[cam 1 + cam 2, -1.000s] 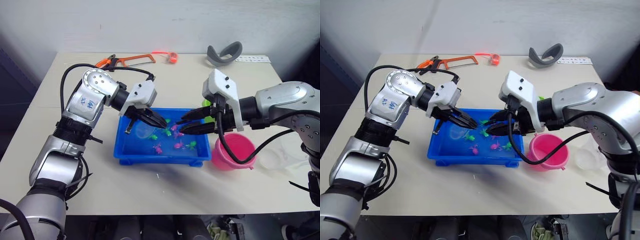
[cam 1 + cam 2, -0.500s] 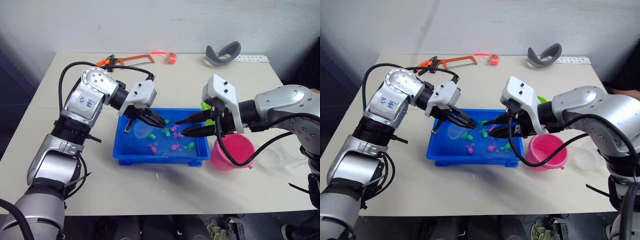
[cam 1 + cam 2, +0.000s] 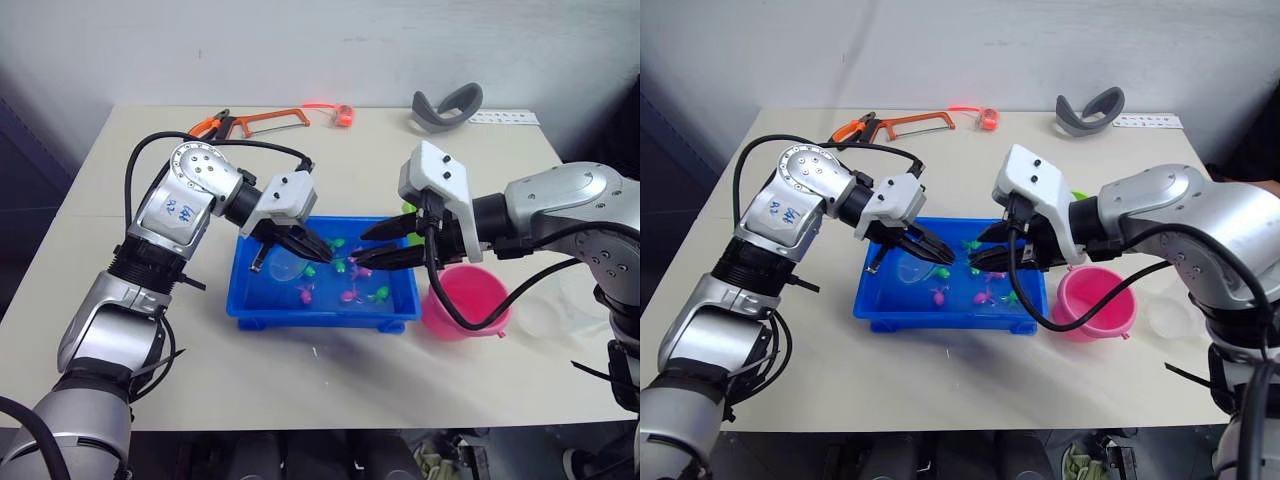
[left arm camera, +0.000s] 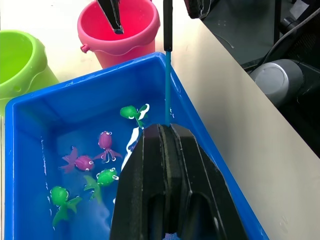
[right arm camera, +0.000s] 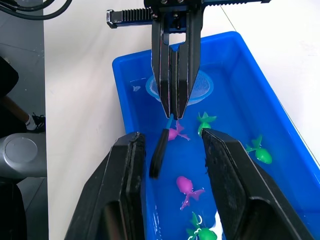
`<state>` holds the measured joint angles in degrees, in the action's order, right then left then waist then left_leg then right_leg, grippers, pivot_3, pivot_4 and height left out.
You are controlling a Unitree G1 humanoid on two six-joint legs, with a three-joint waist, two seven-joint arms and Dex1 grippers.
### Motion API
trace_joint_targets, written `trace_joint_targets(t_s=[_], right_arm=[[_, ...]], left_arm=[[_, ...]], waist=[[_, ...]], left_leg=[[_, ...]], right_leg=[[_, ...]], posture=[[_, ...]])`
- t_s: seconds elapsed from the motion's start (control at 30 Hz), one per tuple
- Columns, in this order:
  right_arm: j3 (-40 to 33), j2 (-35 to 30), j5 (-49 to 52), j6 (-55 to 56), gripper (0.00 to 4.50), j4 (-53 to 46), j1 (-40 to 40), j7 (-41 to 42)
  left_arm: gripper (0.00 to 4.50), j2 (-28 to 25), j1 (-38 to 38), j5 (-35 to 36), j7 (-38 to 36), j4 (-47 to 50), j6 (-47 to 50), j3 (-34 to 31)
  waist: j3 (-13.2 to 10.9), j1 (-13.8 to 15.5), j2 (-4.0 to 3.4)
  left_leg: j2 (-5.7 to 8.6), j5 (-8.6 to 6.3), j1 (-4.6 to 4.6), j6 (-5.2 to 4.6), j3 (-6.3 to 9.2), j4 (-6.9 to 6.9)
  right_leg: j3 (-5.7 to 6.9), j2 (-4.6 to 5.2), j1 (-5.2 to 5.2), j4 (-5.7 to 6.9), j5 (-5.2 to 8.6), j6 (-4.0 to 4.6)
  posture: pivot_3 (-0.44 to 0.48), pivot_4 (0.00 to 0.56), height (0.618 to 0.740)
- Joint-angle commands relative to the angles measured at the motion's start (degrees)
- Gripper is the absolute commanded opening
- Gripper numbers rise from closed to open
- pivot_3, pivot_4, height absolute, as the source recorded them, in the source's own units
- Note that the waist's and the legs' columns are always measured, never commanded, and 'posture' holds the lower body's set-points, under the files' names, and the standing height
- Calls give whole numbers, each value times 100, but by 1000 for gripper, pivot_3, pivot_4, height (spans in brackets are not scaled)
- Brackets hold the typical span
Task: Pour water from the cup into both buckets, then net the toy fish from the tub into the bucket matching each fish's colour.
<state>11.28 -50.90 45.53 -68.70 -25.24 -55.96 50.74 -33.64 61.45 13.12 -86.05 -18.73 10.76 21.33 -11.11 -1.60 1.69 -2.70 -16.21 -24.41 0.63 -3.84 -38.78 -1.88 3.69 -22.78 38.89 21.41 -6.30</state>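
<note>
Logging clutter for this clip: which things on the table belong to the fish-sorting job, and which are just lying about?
Part of the job:
blue tub
net, held in the left gripper
toy fish
pink bucket
green bucket
clear cup

Lying about:
orange hacksaw
grey curved piece
small orange-red item

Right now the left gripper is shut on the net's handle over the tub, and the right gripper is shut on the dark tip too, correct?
Not quite. The left gripper is shut on the net handle over the tub, but the right wrist view shows the right gripper open, fingers either side of the tip.
</note>
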Motion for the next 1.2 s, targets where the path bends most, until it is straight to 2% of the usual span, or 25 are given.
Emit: trace_joint_targets(t_s=[0.03, 0.2, 0.23, 0.27, 0.33, 0.37, 0.83, 0.93, 1.1, 1.2], right_arm=[[-17, 7, -74, 29, 1954, -169, -178, 64], [51, 25, -177, 61, 1954, -213, -142, 83], [87, 12, -228, 98, 1424, -224, -127, 89], [124, 0, -291, 150, 1150, -237, -100, 89], [174, -4, -389, 237, 269, -249, -51, 90], [178, 8, -422, 264, 54, -248, -32, 98], [137, 54, -577, 395, 54, -237, 42, 259], [-71, 55, -452, 285, 54, -300, 114, 193], [-544, -298, -445, 328, 0, -540, 425, 145], [-785, -717, -666, 673, 0, -689, 819, 267]], left_arm=[[0, 38, 103, -10, -368, 61, -71, -45], [0, 64, 117, -3, -366, 51, -63, -59], [0, 79, 129, -3, -360, 39, -63, -61], [0, 92, 139, -3, -354, 33, -57, -60], [0, 109, 146, -12, -358, 23, -67, -60], [0, 115, 149, -16, -363, 18, -72, -62], [0, 139, 216, -54, -366, -166, -146, -70], [0, 189, 266, 118, -248, -176, 259, -202], [1453, 199, 248, 626, -106, -85, 931, -680], [2636, 62, -42, 893, -130, 211, 1173, -963]], waist=[[0, 0, 0], [0, -1, 0], [0, -1, 0], [0, -1, 0], [0, 0, 0], [0, 0, 0], [0, -1, 0], [0, 0, 0], [0, 1, 0], [0, 3, 0]], left_leg=[[0, 0, 0, 0, 0, 0], [0, 0, 0, 0, 0, 0], [0, 0, 0, 0, 0, 0], [0, 0, 0, 0, 0, 0], [0, 0, 0, 0, 0, 0], [0, 0, 0, 0, 0, -1], [0, 0, 0, 0, 0, -3], [0, 0, 0, 0, 0, -4], [0, 0, 0, -1, 1, -3], [1, 0, 0, -1, 1, -2]], right_leg=[[0, 0, 0, 0, 0, 0], [0, -1, 0, 1, 0, 0], [0, 0, 0, 1, 0, 0], [0, -1, 0, 1, 0, 0], [0, -2, 0, 1, 0, 0], [0, -1, 0, 1, 0, 0], [1, -3, 0, 2, 0, 0], [0, -3, 0, 3, 0, 0], [0, -1, 0, 5, 0, 0], [1, -1, 0, 4, 0, 0]], posture=[[0, 150, 740], [0, 150, 740], [0, 150, 740], [0, 150, 740], [0, 150, 740], [0, 150, 740], [0, 150, 740], [0, 150, 740], [0, 150, 740], [0, 150, 740]])
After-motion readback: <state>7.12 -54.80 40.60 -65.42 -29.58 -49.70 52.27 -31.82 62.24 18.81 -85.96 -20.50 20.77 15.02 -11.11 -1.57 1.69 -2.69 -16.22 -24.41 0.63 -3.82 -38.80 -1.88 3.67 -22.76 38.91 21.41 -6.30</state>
